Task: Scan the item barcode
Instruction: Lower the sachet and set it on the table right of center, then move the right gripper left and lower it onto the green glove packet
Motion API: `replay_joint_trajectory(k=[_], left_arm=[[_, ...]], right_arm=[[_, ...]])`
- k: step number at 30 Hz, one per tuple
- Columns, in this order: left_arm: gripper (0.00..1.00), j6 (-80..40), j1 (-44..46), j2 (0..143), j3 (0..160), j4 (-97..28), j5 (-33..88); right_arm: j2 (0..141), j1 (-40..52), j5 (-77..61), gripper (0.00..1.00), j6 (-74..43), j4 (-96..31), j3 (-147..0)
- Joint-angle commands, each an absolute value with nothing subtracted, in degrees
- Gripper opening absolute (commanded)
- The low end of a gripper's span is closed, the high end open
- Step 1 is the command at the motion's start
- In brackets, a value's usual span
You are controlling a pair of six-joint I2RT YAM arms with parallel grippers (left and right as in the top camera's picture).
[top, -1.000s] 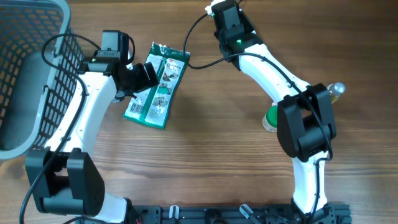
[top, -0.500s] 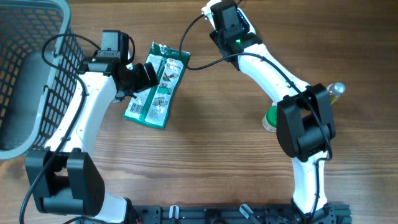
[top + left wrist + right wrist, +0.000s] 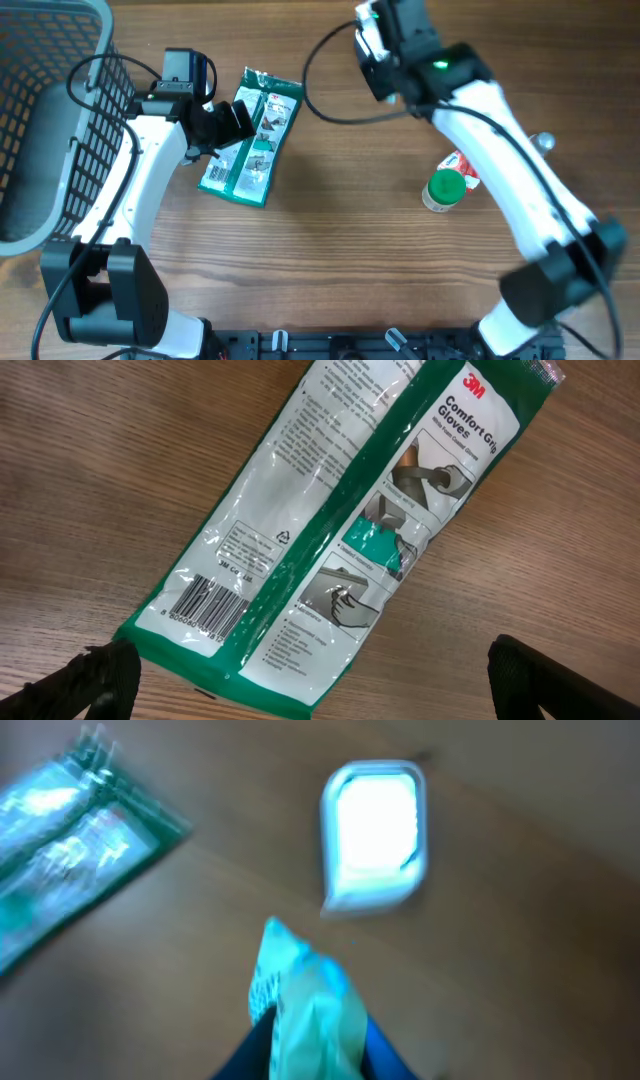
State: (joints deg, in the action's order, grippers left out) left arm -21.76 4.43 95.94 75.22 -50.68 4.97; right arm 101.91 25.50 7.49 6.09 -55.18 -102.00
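Left gripper (image 3: 312, 660): released, jaws spread wide. Only its two dark fingertips (image 3: 95, 678) show, cut off at the 7 and 5 o'clock corners of the left wrist view. It hangs over the glove packet (image 3: 340, 530) and grasps nothing.
Glove packet: lies flat on the wooden table (image 3: 330, 250), at about 10 o'clock from the table's middle in the overhead view. Its long axis runs from 7 to 1 o'clock.
Barcode (image 3: 205, 610): faces up at the packet's 7 o'clock end. It is readable only from the left wrist. Overhead it is too small to tell, and the left arm covers the packet's 9 o'clock edge.
Right gripper (image 3: 310, 1045): clenched on a pale wrapper (image 3: 300, 990), with dark fingers on either side of it. The view is badly blurred, so the print and the kind of item cannot be told.
White rectangle (image 3: 375, 830): bright and rounded, at 12 o'clock from the wrapper. It appears only in the right wrist view, and what it is cannot be told.
Right arm (image 3: 490, 110): overhead its dark fingers and a bit of the wrapper show.
Bottle (image 3: 447, 187): green cap, lying at 3 o'clock on the table, well apart from the packet.
Shiny round thing (image 3: 545, 142): half hidden behind the right arm.
Basket (image 3: 50, 120): cut off at the 9 o'clock edge.
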Motion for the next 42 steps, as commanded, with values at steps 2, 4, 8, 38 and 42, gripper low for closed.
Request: replay_joint_trajectory(k=[2,4,8,38,42], left_arm=[[1.00,-21.47,4.34,96.33,75.00,-50.63,4.40],[1.00,-21.47,4.34,96.33,75.00,-50.63,4.40],[1.00,-21.47,4.34,96.33,75.00,-50.63,4.40],[1.00,-21.47,4.34,96.33,75.00,-50.63,4.40],[1.00,-21.47,4.34,96.33,75.00,-50.63,4.40]], right_arm=[[102.78,24.88,-11.64,0.04,-0.03,-71.18,-100.38],[102.78,24.88,-12.56,0.04,-0.03,-74.28,-96.88],[102.80,24.88,-12.56,0.04,-2.00,-70.67,-90.76],[102.98,42.26,-8.73,1.00,-39.66,-30.02,-63.44],[103.09,42.37,-7.81,0.63,-45.30,-25.36,-59.79]])
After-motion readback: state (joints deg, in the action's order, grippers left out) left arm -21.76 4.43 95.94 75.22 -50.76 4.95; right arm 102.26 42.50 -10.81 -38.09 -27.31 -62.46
